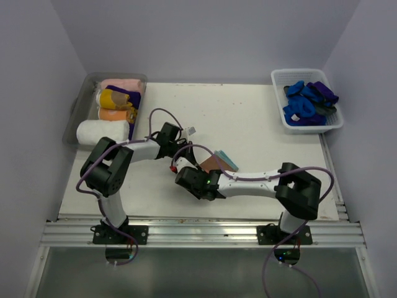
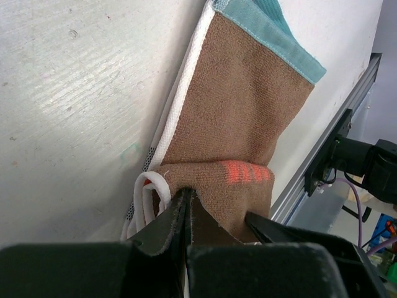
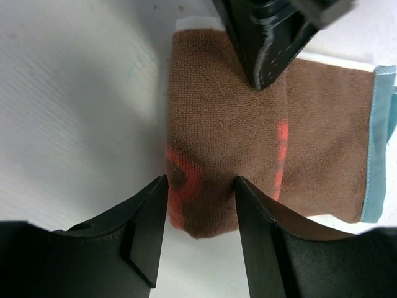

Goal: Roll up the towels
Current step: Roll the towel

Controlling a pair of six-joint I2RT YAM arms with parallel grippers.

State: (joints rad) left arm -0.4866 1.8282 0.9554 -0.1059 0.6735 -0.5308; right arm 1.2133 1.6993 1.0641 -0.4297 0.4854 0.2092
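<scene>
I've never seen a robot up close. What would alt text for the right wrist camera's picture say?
A brown towel with a teal edge lies folded on a white table, its end showing between the open black fingers of the right gripper. A black fingertip of the left arm reaches onto the towel from the top of the frame.

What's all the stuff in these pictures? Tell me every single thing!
brown towel: one, brown with teal edge, table middle, partly rolled
rolled towels: about five, pink, yellow, purple, orange, white, in the bin
bin: one, clear, far left
basket: one, white, far right
blue items: several, blue and purple, in the basket
table: one, white, under everything
arms: two, black and white, near edge
left fingers: two, black, shut, on the towel's rolled end
right fingers: two, black, open, astride the roll
</scene>
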